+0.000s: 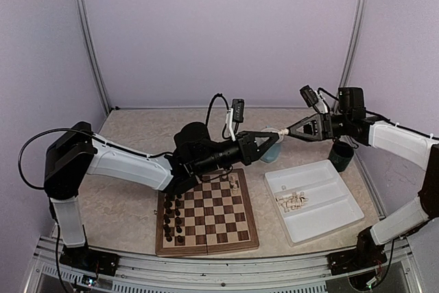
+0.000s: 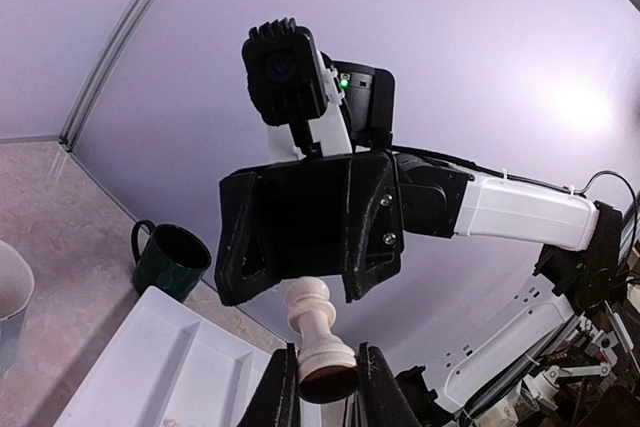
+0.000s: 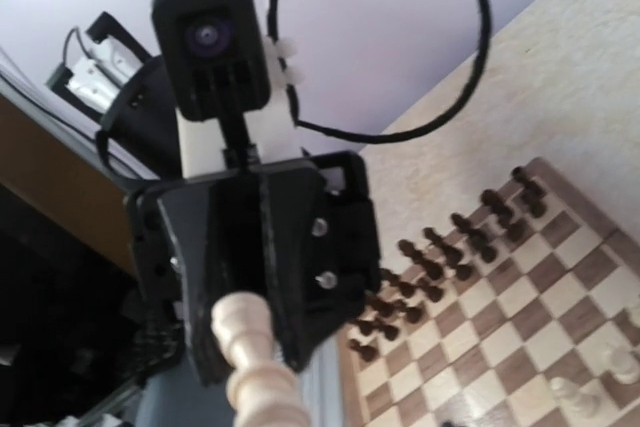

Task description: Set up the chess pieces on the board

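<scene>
1. The left arm (image 1: 130,166) has smooth white shell links, black joint housings and a black cable (image 3: 487,32) curling in a loop near its wrist.
2. The right arm (image 1: 401,141) is built alike, with white shells and black joints.
3. The left gripper (image 1: 274,138) and right gripper (image 2: 300,292) are angular matte-black plastic with silver screw heads (image 2: 386,201).
4. Each wrist carries a boxy black finned camera (image 3: 212,42) on a white bracket (image 3: 215,142). A green light (image 2: 345,80) glows beside the right one.

Top external: high at the near edge, looking down and forward over the board (image 1: 219,217). Wrist views: close, facing each other, sharing one cream chess piece (image 2: 315,332).
</scene>
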You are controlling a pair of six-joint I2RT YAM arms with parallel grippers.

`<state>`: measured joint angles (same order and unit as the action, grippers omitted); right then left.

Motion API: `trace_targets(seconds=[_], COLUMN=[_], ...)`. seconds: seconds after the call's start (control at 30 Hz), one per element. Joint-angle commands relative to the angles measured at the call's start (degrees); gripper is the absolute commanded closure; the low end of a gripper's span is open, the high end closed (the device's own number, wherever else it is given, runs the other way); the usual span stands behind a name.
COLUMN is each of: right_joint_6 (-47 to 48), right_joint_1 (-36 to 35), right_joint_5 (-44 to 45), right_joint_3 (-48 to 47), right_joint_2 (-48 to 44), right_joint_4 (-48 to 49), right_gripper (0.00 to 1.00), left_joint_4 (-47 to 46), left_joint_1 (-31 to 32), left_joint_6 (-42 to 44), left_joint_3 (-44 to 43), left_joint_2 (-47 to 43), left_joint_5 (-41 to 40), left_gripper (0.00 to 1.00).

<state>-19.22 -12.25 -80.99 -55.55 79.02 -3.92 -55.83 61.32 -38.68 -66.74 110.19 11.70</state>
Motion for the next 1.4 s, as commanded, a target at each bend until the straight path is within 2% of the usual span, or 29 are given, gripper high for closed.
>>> trace_targets(seconds=[0.0, 0.33, 0.5, 0.57, 0.63, 0.7, 0.8, 0.9, 1.03, 1.13, 1.27, 1.37], right_joint_6=[-6.2, -10.6, -11.1, -10.9, -9.4, -3.6, 18.2, 31.2, 38.2, 44.5, 48.9, 50.9], right_joint_1=[-0.4, -0.8, -0.8, -0.8, -0.8, -0.7, -0.8, -1.5, -3.8, -9.2, -17.9, -22.8], right_joint_5=[-3.6, -5.5, -5.5, -5.4, -5.1, -3.7, 4.9, 14.2, 24.5, 34.9, 46.8, 52.7], right_joint_3=[2.0, 3.3, 3.7, 3.6, 2.9, 0.2, -9.3, -15.6, -18.4, -20.1, -20.7, -21.4], right_joint_2=[-1.2, -1.7, -1.9, -2.0, -2.2, -1.7, 0.7, 2.3, 2.6, 2.9, 3.7, 5.9], right_joint_4=[7.3, 12.3, 13.5, 13.8, 12.6, 5.9, -17.9, -28.9, -32.7, -35.6, -36.6, -37.8], right_gripper=[0.53, 0.75, 0.91, 0.95, 0.97, 0.98, 1.00, 1.00, 1.00, 1.00, 1.00, 1.00], left_joint_4=[-1.0, -0.5, 0.3, 1.3, 2.7, 5.3, 11.3, 20.4, 35.8, 45.7, 51.5, 54.3], left_joint_1=[0.6, 0.8, 0.7, 0.7, 0.7, 0.6, 0.4, 0.0, -2.7, -6.6, -12.5, -17.0], left_joint_6=[1.0, 1.2, 1.6, 1.6, 2.1, 4.0, 9.2, 16.8, 21.4, 23.2, 25.7, 26.0], left_joint_3=[-3.5, -6.6, -7.1, -7.2, -7.2, -6.0, -2.7, 1.2, 3.8, 3.2, 3.0, 2.1], left_joint_2=[2.5, 5.1, 5.4, 5.3, 5.1, 3.9, -1.3, -8.6, -19.2, -24.6, -30.5, -31.8], left_joint_5=[0.8, 1.0, 0.9, 0.2, -0.8, -2.3, -4.7, -7.7, -11.4, -15.7, -20.7, -21.0], left_gripper=[0.93, 0.92, 0.91, 0.86, 0.76, 0.66, 0.58, 0.53, 0.50, 0.49, 0.45, 0.45])
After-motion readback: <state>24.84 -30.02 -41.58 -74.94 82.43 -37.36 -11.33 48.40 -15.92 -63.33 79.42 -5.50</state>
